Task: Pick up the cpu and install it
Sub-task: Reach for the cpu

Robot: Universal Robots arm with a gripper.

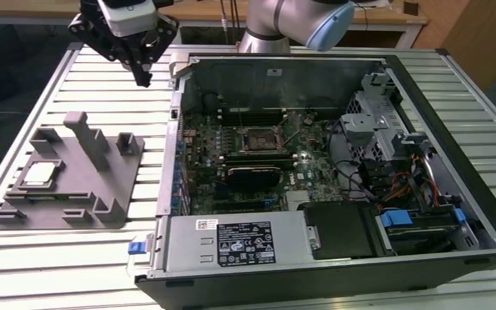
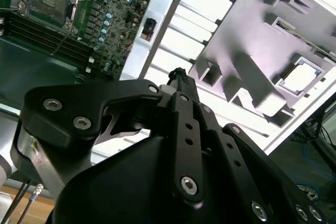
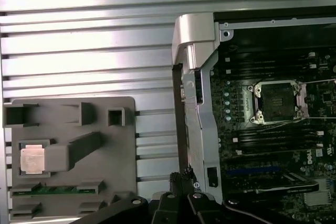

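Cpu lies in a pocket of the gray holder at the exterior view's left, well apart from the gripper, clenched on nothing farther back, which could ram or scratch the chip if it descends without opening.

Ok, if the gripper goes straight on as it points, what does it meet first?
Likely the bare table slats beside the case; the gripper points down there. It hangs close to the case wall, so that rim is possible.
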